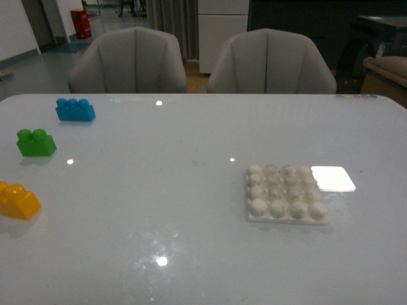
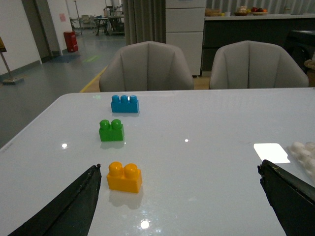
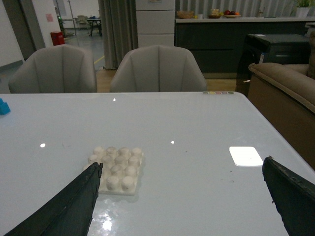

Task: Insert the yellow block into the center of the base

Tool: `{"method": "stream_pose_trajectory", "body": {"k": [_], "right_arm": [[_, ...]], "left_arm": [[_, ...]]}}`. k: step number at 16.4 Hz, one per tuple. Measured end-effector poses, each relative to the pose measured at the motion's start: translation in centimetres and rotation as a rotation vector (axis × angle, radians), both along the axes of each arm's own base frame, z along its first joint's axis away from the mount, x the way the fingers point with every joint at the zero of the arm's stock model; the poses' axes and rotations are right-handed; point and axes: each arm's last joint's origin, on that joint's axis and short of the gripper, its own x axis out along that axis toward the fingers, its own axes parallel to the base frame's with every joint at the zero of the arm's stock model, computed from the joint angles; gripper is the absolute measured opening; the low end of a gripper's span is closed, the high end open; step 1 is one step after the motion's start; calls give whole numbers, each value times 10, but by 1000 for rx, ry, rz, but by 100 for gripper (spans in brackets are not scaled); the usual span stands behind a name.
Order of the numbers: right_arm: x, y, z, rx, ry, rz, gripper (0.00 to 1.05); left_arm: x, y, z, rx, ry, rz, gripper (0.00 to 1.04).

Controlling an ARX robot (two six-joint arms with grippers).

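Observation:
The yellow block (image 1: 18, 200) lies on the white table at the near left edge of the front view. It also shows in the left wrist view (image 2: 124, 177), close to one finger of my left gripper (image 2: 179, 169), which is open and empty above the table. The white studded base (image 1: 287, 192) sits right of centre. It shows in the right wrist view (image 3: 117, 169), beside one finger of my open, empty right gripper (image 3: 182, 169). Neither arm appears in the front view.
A green two-stud brick (image 1: 35, 142) and a blue three-stud brick (image 1: 75, 109) lie on the left of the table (image 1: 159, 210). A smooth bright white square patch (image 1: 333, 178) lies beside the base. Two grey chairs (image 1: 130, 62) stand behind the far edge.

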Motion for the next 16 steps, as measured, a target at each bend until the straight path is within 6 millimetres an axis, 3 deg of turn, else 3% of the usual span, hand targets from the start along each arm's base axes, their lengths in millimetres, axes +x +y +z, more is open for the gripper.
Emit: {"method": "stream_pose_trajectory", "body": {"k": [6, 8, 10, 11, 13, 15, 16], "right_arm": [[0, 0, 0, 0, 0, 0, 98], [2, 0, -1, 20, 233, -102, 98], [13, -9, 25, 34, 164, -151, 98], [24, -13, 48, 24, 95, -155, 98], [72, -18, 82, 2, 65, -122, 98], [129, -23, 97, 21, 163, -92, 98], [169, -23, 97, 38, 258, -77, 98]], "left_arm": [[0, 0, 0, 0, 0, 0, 98], [0, 0, 0, 0, 0, 0, 98], [0, 0, 0, 0, 1, 0, 98], [0, 0, 0, 0, 0, 0, 98], [0, 0, 0, 0, 0, 0, 98], [0, 0, 0, 0, 0, 0, 98], [0, 0, 0, 0, 0, 0, 98]]}}
